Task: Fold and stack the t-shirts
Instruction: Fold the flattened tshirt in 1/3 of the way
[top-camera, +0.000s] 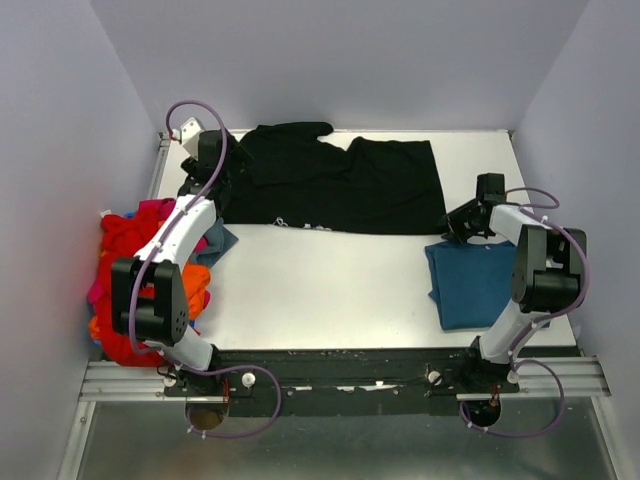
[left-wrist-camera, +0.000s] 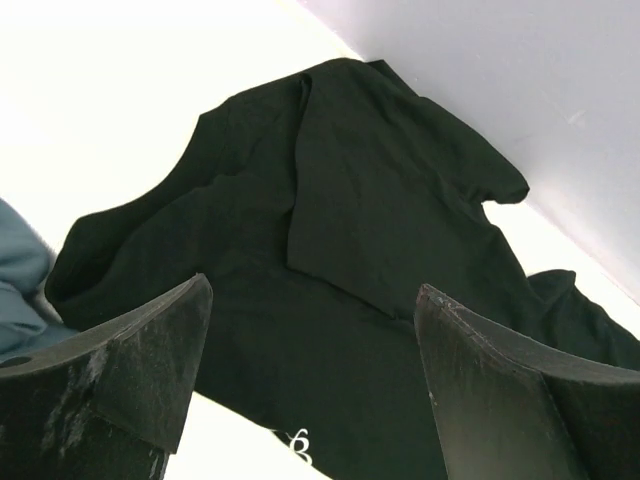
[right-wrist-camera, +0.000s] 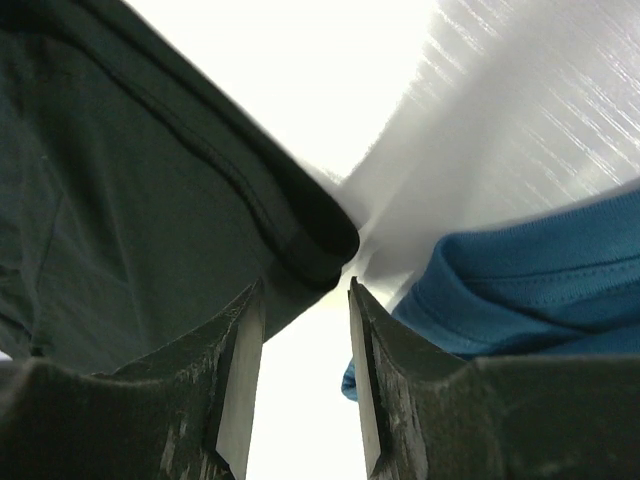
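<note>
So left gripper (left-wrist-camera: 312, 300) gaped wide, empty, by the black t-shirt (left-wrist-camera: 380, 200); right gripper (right-wrist-camera: 305, 300) sat half-open, empty, beside the teal t-shirt (right-wrist-camera: 520, 280).

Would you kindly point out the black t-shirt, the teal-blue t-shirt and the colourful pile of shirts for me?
black t-shirt (top-camera: 340, 190): top view, middle of its spread body.
teal-blue t-shirt (top-camera: 470, 285): top view, centre of the folded cloth.
colourful pile of shirts (top-camera: 120, 235): top view, red cloth at its far end.
</note>
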